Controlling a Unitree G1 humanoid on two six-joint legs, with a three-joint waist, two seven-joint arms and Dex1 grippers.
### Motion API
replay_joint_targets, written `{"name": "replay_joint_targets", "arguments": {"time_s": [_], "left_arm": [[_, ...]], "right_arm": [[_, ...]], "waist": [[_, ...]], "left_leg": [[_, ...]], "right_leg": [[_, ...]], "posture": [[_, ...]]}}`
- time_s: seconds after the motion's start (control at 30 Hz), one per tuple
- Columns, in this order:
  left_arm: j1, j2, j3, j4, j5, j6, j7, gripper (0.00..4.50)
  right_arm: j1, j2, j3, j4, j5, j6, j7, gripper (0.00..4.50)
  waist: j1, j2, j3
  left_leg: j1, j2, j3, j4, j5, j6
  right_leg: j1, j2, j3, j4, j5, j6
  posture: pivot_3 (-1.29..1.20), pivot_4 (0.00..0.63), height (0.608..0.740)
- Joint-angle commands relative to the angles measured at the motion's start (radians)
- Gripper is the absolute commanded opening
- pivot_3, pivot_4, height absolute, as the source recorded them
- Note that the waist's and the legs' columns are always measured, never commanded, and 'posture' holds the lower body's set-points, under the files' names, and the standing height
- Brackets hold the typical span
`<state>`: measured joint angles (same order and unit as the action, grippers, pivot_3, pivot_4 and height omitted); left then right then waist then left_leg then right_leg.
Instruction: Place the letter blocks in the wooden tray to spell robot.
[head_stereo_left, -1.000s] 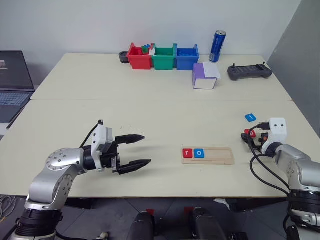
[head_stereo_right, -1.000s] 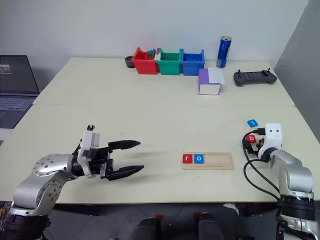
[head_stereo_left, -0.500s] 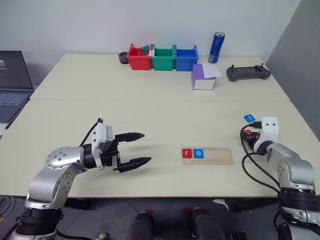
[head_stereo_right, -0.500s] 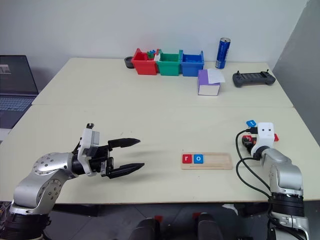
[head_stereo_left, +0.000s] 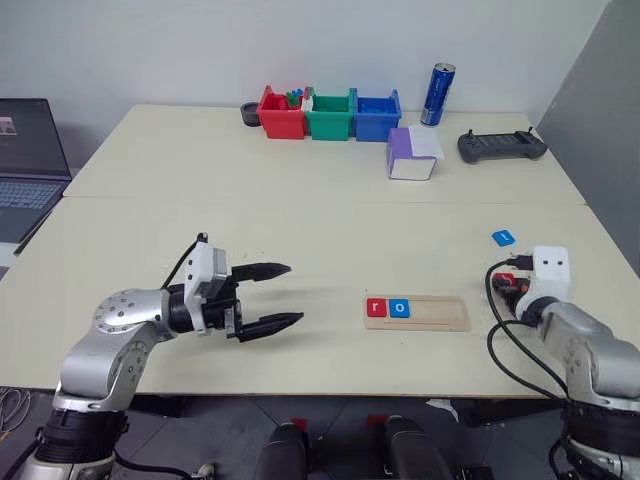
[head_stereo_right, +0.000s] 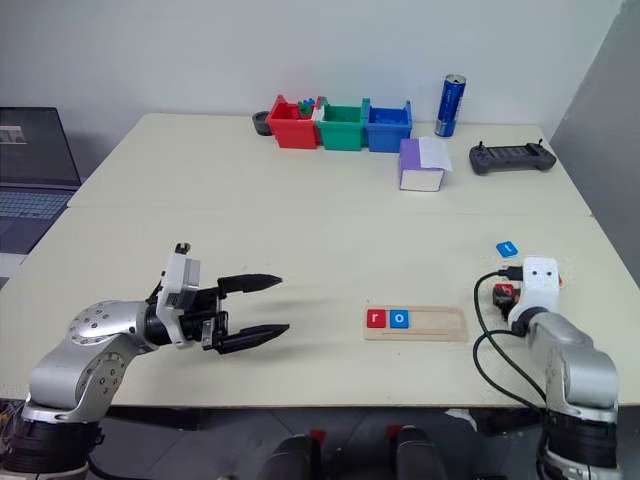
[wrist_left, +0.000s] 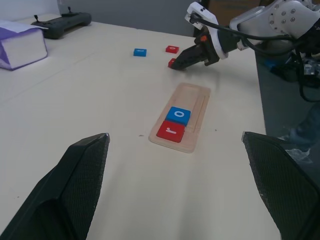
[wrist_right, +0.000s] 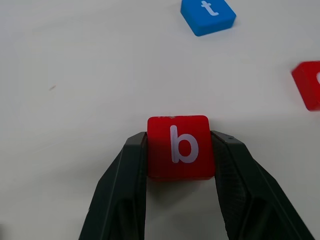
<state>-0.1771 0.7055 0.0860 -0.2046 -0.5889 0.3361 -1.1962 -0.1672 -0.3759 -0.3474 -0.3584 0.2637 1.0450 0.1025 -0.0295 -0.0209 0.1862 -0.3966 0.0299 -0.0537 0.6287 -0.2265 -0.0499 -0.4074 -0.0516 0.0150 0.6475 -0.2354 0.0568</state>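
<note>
With r, o set in the tray (head_stereo_left: 417, 313), we note right gripper (wrist_right: 181, 150) grasping b (wrist_right: 180, 146) near the desk's right edge; left gripper (head_stereo_left: 268, 297) spread, empty; t (wrist_right: 207, 16) unplaced.

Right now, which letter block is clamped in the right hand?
The red b block, pinched between the right hand's two fingers. The blue t and another red block lie free on the table; r and o sit in the wooden tray.
</note>
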Motion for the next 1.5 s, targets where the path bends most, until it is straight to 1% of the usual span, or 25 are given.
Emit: {"name": "replay_joint_targets", "arguments": {"time_s": [0.03,0.17,0.43,0.53,0.7,0.77,0.8,1.0,1.03,1.1,1.2,1.3,1.37,1.4,1.43,1.5], "left_arm": [[-0.029,-0.007,-0.01,0.009,0.001,-0.022,-0.021,4.5],[-0.051,-0.009,-0.024,0.028,0.005,-0.024,-0.035,4.5],[-0.071,-0.007,-0.029,0.05,0.008,-0.028,-0.046,4.5],[-0.068,-0.009,-0.035,0.043,0.007,-0.023,-0.045,4.5],[-0.052,-0.001,-0.065,0.051,0.055,-0.061,-0.063,4.5],[-0.05,0.0,-0.067,0.049,0.06,-0.067,-0.067,4.5],[-0.051,0.0,-0.068,0.051,0.062,-0.068,-0.068,4.5],[-0.046,0.018,-0.075,0.063,0.103,-0.103,-0.08,4.5],[-0.046,0.023,-0.079,0.068,0.114,-0.113,-0.085,4.5],[-0.047,0.025,-0.082,0.073,0.125,-0.127,-0.089,4.5],[-0.05,0.032,-0.088,0.079,0.142,-0.142,-0.1,4.5],[-0.047,0.044,-0.091,0.079,0.16,-0.156,-0.112,4.5],[-0.049,0.044,-0.089,0.079,0.162,-0.161,-0.11,4.5],[-0.052,0.043,-0.09,0.081,0.163,-0.163,-0.109,4.5],[-0.052,0.043,-0.091,0.081,0.163,-0.164,-0.109,4.5],[-0.05,0.041,-0.096,0.081,0.165,-0.172,-0.11,4.5]], "right_arm": [[0.094,0.008,-0.055,-0.156,0.021,0.046,0.001,1.46],[0.171,-0.004,-0.086,-0.163,0.032,0.014,0.035,1.46],[0.267,-0.012,-0.066,-0.175,0.069,-0.02,0.122,1.46],[0.274,-0.015,-0.056,-0.175,0.072,-0.023,0.129,1.46],[0.23,-0.025,-0.04,-0.123,0.061,-0.034,0.121,1.46],[0.223,-0.031,-0.028,-0.123,0.062,-0.04,0.125,2.19],[0.22,-0.033,-0.023,-0.123,0.063,-0.039,0.126,2.45],[0.22,-0.051,0.005,-0.138,0.088,-0.033,0.157,4.35],[0.221,-0.06,0.009,-0.142,0.09,-0.034,0.165,4.46],[0.222,-0.093,0.011,-0.143,0.085,-0.044,0.187,4.46],[0.217,-0.163,-0.038,-0.116,0.105,-0.063,0.254,4.46],[0.239,-0.275,-0.113,-0.068,0.171,-0.136,0.434,4.46],[0.253,-0.354,-0.129,-0.023,0.187,-0.207,0.55,4.46],[0.257,-0.383,-0.13,-0.003,0.195,-0.237,0.597,4.46],[0.258,-0.424,-0.12,0.032,0.202,-0.292,0.68,4.46],[0.247,-0.502,-0.073,0.12,0.183,-0.413,0.825,4.46]], "waist": [[0.002,0.0,0.0],[0.0,0.0,0.0],[-0.002,0.0,0.0],[-0.002,0.0,0.0],[-0.004,-0.001,-0.001],[-0.004,-0.001,-0.001],[-0.004,-0.001,-0.001],[-0.004,-0.001,-0.001],[-0.004,-0.001,-0.001],[-0.004,-0.001,-0.001],[-0.001,-0.001,-0.001],[0.0,-0.001,-0.001],[0.0,-0.001,-0.001],[0.0,-0.001,-0.001],[0.0,-0.001,-0.001],[-0.002,-0.001,-0.001]], "left_leg": [[0.0,0.0,0.0,0.0,0.0,0.0],[0.0,0.0,0.0,0.0,0.0,0.0],[0.001,0.001,0.0,0.0,0.0,0.0],[0.0,0.001,0.0,0.0,0.0,0.0],[0.001,0.001,0.0,0.0,0.0,0.0],[0.001,0.001,0.0,0.0,0.0,0.0],[0.001,0.001,0.0,0.0,0.0,0.0],[0.001,0.001,0.0,0.0,0.0,0.0],[0.001,0.001,0.0,0.0,0.0,0.0],[0.001,0.001,0.0,0.0,0.0,0.0],[0.001,0.001,0.0,0.0,0.0,0.0],[0.0,0.001,0.0,0.0,0.0,0.0],[-0.001,0.001,0.0,0.0,0.0,0.0],[-0.001,0.001,0.0,0.0,0.0,0.0],[-0.001,0.001,0.0,0.0,0.0,0.0],[-0.001,0.001,0.001,0.0,-0.001,0.001]], "right_leg": [[0.0,0.0,0.0,0.0,0.0,0.0],[0.0,0.0,0.0,-0.001,0.0,-0.001],[0.0,0.0,0.0,0.0,-0.001,-0.001],[0.0,0.0,0.0,-0.001,-0.001,-0.001],[0.0,0.0,0.0,-0.001,-0.001,-0.001],[0.0,0.0,0.0,-0.001,-0.001,-0.001],[0.0,0.0,0.0,-0.001,-0.001,-0.001],[0.0,0.001,0.0,-0.001,-0.001,-0.001],[0.0,0.001,0.0,-0.001,-0.001,-0.001],[0.0,0.001,0.0,-0.001,-0.001,-0.001],[0.0,0.0,0.0,-0.001,-0.001,-0.001],[0.0,0.0,0.0,-0.002,-0.001,-0.001],[0.0,0.0,0.0,-0.003,-0.001,-0.001],[0.0,0.0,0.0,-0.003,-0.001,-0.001],[0.0,0.0,0.0,-0.003,-0.001,-0.001],[0.0,0.0,0.0,-0.003,-0.001,-0.001]], "posture": [[0.0,0.15,0.74],[0.0,0.15,0.74],[0.0,0.15,0.74],[0.0,0.15,0.74],[0.0,0.15,0.74],[0.0,0.15,0.74],[0.0,0.15,0.74],[0.0,0.15,0.74],[0.0,0.15,0.74],[0.0,0.15,0.74],[0.0,0.15,0.74],[0.0,0.15,0.74],[0.0,0.15,0.74],[0.0,0.15,0.74],[0.0,0.15,0.74],[0.0,0.15,0.74]]}}
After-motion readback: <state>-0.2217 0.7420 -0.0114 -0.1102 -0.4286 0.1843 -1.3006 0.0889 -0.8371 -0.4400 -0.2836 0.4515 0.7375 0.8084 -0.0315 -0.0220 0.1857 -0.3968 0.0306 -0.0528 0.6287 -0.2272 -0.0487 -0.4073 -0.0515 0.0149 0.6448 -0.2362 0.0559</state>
